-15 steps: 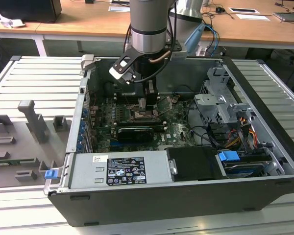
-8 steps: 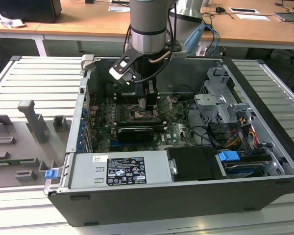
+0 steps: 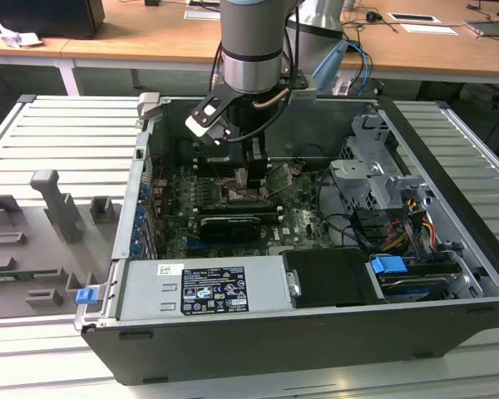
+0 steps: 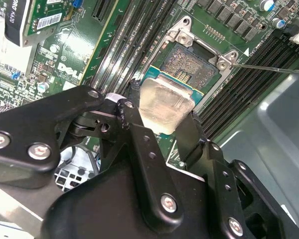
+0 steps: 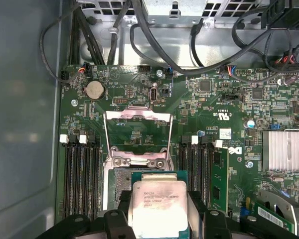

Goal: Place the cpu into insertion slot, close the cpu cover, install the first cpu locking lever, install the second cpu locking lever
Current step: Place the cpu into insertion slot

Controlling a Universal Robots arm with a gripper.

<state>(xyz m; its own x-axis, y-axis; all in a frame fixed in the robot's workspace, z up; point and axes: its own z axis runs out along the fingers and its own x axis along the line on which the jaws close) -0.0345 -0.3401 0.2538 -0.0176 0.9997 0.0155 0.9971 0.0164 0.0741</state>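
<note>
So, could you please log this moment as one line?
end effector shut on cpu | cpu held at insertion slot, not seated | cpu cover open

Exterior view: we look down from afar into the case (image 3: 233,349); arm (image 3: 251,41) upper centre.
First wrist view: we face the board (image 5: 139,84) squarely, near.
Second wrist view: aslant, nearer.
Shared by both wrist views: cpu (image 5: 159,204) (image 4: 164,104), slot (image 5: 120,179) (image 4: 189,64).

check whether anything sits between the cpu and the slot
Nothing visible does. The hand holds the cpu right by the slot, whose contacts lie bare. In the first wrist view the cover stands swung back off the slot, out of the way.
</note>
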